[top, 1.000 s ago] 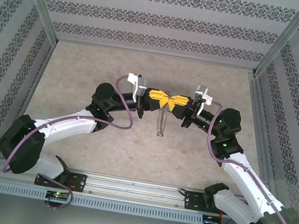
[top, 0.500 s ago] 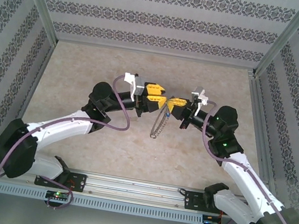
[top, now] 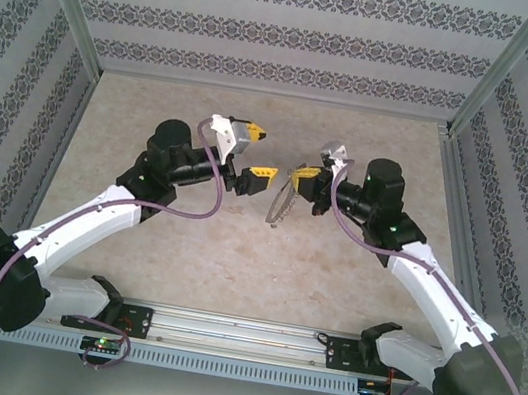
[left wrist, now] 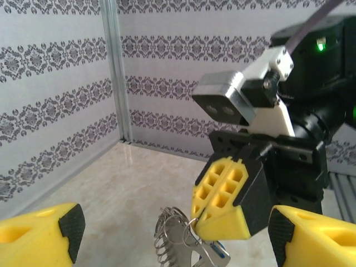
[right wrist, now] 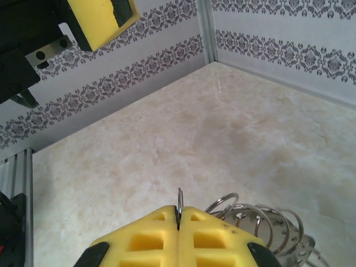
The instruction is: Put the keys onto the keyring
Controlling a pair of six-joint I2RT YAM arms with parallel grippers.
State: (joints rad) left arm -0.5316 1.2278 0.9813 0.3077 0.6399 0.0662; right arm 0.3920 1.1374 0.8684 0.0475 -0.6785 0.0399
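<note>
left wrist: right hand (left wrist: 214, 225) pinches keyring (left wrist: 167, 242), left hand (top: 259, 153) spread

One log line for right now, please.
left gripper: open, clear of keyring | right gripper: shut on keyring | keyring: dangling from right gripper

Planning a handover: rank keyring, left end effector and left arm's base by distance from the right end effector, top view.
1. keyring, held by the right end effector.
2. left end effector, just left.
3. left arm's base, near-left edge.
</note>
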